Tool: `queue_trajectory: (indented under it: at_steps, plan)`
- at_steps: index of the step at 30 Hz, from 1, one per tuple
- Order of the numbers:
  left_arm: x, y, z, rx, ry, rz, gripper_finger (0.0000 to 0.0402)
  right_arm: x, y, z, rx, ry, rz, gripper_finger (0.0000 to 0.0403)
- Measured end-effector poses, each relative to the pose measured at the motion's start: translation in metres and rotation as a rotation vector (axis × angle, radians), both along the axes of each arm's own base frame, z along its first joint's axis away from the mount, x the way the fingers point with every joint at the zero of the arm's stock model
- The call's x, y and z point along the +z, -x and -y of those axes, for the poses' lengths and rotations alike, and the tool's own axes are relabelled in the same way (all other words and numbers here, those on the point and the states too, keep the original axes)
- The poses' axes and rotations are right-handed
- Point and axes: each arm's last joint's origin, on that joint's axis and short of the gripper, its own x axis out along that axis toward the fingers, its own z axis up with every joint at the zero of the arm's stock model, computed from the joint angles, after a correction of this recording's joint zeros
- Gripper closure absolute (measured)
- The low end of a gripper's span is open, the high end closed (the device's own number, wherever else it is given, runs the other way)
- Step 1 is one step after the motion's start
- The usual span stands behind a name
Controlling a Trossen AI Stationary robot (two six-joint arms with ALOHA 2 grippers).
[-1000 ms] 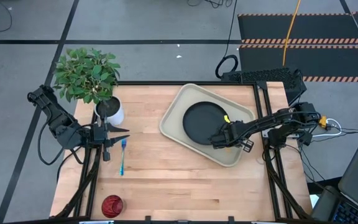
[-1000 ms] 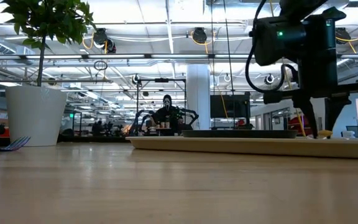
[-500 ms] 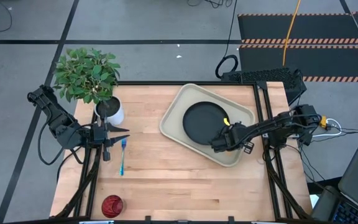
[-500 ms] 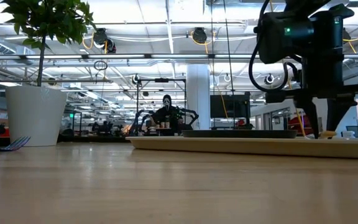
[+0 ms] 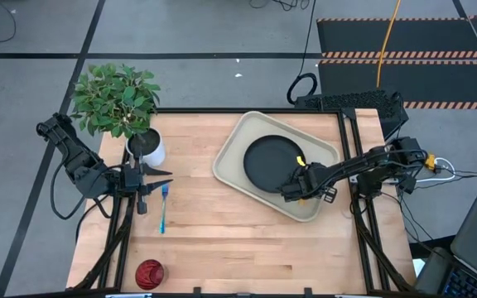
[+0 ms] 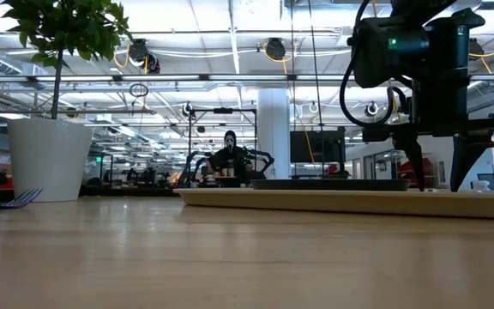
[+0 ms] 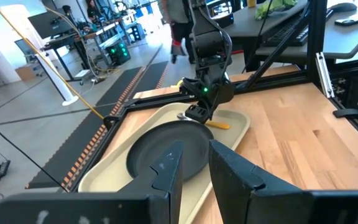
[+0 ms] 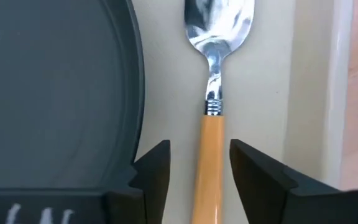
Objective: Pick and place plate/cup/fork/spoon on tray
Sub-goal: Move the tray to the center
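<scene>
Both arms are dark, nearly black, built of jointed segments with black cables looping along them. The right gripper [image 8: 194,171] ends in two blocky, angular dark fingers [image 8: 154,171]; a small green light glows on the wrist housing above it.

Overhead, table-level, two wrist views; shared tray [image 5: 232,156].

Table [image 5: 247,240]: tray [image 5: 230,161]; fork [image 5: 163,207]; cup [image 5: 149,273]; pot [image 5: 149,151].

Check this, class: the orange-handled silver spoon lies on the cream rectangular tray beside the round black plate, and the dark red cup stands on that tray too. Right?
Not quite. The dark red cup stands on the wooden table, off the cream rectangular tray, as the high view shows. The orange-handled silver spoon does lie beside the round black plate.
</scene>
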Motion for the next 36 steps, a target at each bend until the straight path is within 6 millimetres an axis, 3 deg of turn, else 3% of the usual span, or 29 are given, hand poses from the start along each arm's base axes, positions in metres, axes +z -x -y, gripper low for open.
queue_trajectory:
  at_steps: [8, 18, 23, 29, 36]
  plan:
    - [0.000, 0.000, 0.000, 0.000, 0.000, 0.000, 0.0321, 0.001, 0.000, 0.001, 0.038, 0.022, 0.000, 0.0244]
    - [-0.001, 0.000, 0.000, 0.000, -0.008, -0.012, 0.0321, 0.011, -0.005, -0.010, 0.358, -0.183, -0.086, 0.0245]
    - [-0.001, 0.000, 0.000, 0.000, -0.012, -0.012, 0.0321, 0.030, -0.018, -0.027, 0.564, -0.170, -0.039, 0.0245]
    - [0.005, -0.001, 0.001, -0.001, -0.029, 0.037, 0.0321, 0.058, -0.038, -0.063, 0.807, -0.111, 0.149, 0.0245]
    - [0.012, -0.002, 0.002, -0.015, -0.080, 0.075, 0.0321, 0.064, -0.042, -0.098, 1.096, -0.034, 0.279, 0.0245]
